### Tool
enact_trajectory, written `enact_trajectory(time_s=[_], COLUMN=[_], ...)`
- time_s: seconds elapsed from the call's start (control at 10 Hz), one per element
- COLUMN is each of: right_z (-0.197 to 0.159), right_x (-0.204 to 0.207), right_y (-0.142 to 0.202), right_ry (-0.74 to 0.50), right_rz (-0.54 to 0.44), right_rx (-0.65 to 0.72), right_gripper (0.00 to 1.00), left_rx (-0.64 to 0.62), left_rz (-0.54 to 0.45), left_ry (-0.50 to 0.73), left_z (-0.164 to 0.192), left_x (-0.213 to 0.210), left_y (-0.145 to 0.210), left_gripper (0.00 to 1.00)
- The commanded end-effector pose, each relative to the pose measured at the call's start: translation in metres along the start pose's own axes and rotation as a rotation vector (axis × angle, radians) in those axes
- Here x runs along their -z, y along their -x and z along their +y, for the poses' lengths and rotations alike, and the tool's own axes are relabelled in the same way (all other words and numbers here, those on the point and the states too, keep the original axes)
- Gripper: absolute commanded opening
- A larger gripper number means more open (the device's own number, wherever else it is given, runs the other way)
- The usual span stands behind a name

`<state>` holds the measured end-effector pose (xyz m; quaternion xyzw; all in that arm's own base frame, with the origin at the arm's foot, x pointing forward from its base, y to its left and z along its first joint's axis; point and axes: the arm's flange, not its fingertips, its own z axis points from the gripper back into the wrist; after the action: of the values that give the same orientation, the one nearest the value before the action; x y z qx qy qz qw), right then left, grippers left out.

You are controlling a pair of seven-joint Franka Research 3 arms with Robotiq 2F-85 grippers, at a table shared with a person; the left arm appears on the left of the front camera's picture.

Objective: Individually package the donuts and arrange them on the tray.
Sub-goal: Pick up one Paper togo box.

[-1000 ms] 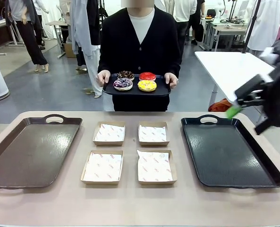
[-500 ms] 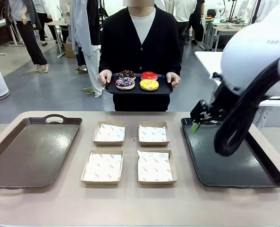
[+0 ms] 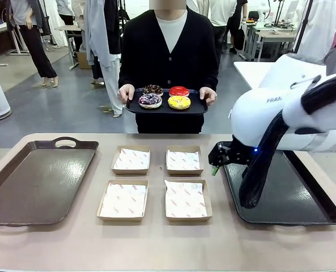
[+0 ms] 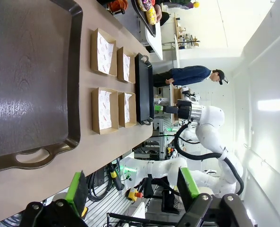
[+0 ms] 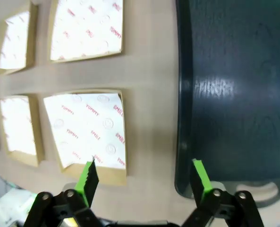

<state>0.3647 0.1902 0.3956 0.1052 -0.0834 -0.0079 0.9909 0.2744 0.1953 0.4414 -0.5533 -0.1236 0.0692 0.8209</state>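
Note:
Four donuts lie on a small black tray [image 3: 195, 109] that a person holds in both hands beyond the table's far edge: dark with sprinkles [image 3: 152, 89], red [image 3: 179, 90], purple-white [image 3: 150, 100], yellow [image 3: 179, 102]. My right gripper [image 3: 216, 164] hangs open over the left rim of the black tray [image 3: 281, 195], near the far right box [image 3: 183, 160]. In the right wrist view the gripper [image 5: 143, 177] stands open over bare table between a paper-lined box [image 5: 85, 125] and the black tray [image 5: 234, 94]. My left gripper [image 4: 132, 187] is open and holds nothing, back from the brown tray [image 4: 26, 80].
Four shallow paper-lined boxes sit in a square at mid table: [image 3: 131, 160], [image 3: 123, 199], [image 3: 186, 199] and the far right one. A large brown tray [image 3: 37, 181] lies at the left. My right arm [image 3: 281, 119] arches over the black tray.
My right arm has swung in from the right edge and dropped leftwards, bringing its gripper to the black tray's left rim. The person still holds the donut tray.

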Motion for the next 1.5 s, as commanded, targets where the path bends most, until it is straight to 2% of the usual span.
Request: enact_trajectory(time_s=[0.0, 0.3, 0.4, 1.3, 1.4], right_z=[0.015, 0.027, 0.018, 0.018, 0.029], right_x=[0.023, 0.035, 0.030, 0.031, 0.030], right_y=[0.003, 0.011, 0.009, 0.008, 0.016], right_ry=[0.045, 0.059, 0.038, 0.028, 0.077], right_rz=[-0.014, 0.041, 0.024, 0.035, 0.033], right_rx=[-0.006, -0.020, -0.039, -0.027, -0.050], right_gripper=[1.00, 1.00, 1.00, 1.00, 1.00], left_rx=[0.002, 0.002, 0.002, 0.002, 0.002], left_rz=[0.003, 0.003, 0.003, 0.003, 0.003], left_ry=[0.001, 0.001, 0.001, 0.001, 0.001], left_z=[-0.002, -0.002, -0.002, -0.002, -0.002], left_x=[0.000, 0.000, 0.000, 0.000, 0.000], left_y=[0.000, 0.000, 0.000, 0.000, 0.000], left_gripper=[1.00, 1.00, 1.00, 1.00, 1.00])
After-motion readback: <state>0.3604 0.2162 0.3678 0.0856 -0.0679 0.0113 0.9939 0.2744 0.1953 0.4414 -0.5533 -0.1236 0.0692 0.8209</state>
